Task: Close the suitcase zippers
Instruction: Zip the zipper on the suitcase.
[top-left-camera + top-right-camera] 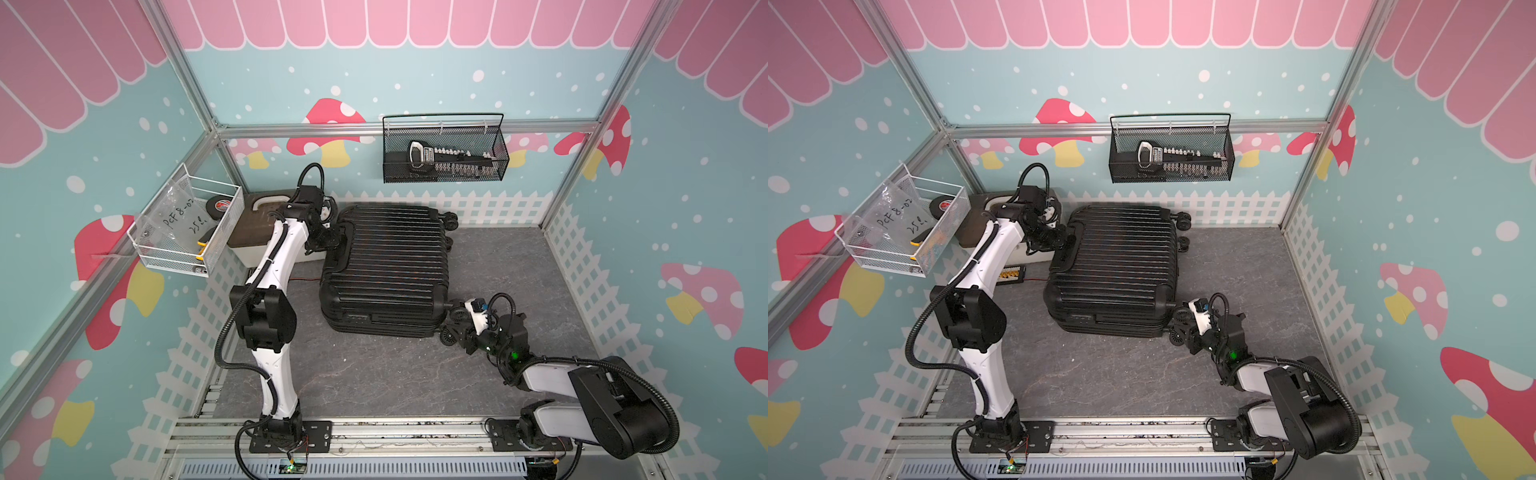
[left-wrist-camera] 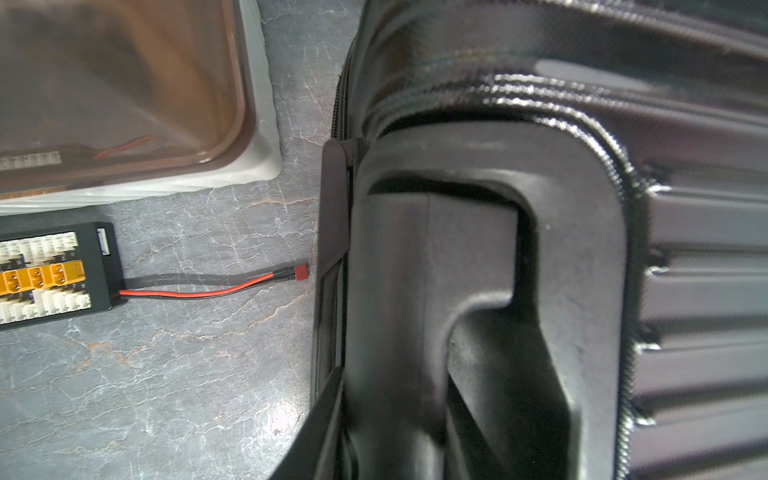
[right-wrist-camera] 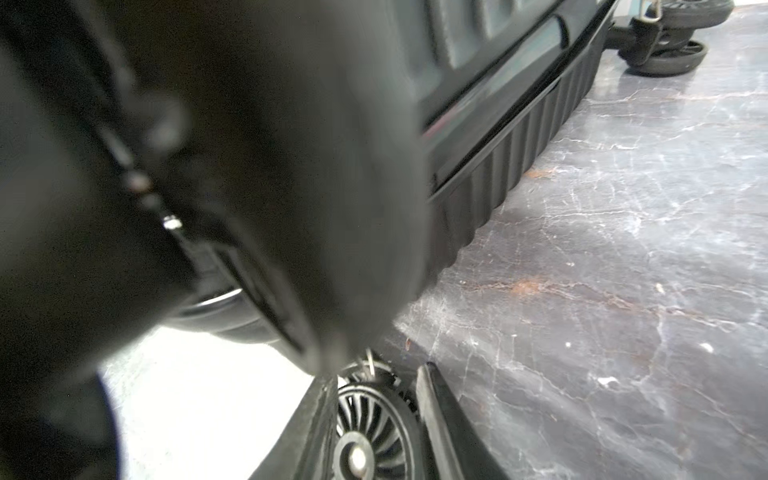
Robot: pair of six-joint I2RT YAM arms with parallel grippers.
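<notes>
Bracing the suitcase with my left claw clamped on its handle; right claw gapes around a caster wheel. I should close squarely so nothing rolls.

Our right gripper sits astride a caster wheel of the suitcase.
We see its two fingers standing one on each side of the spoked wheel, close against it; we cannot tell whether they press on it. Just beyond the fingertips a blurred black bulk fills much of the view. Farther ahead, the suitcase's ribbed lower shell runs away over the grey marbled floor, with two far wheels at its end.
</notes>
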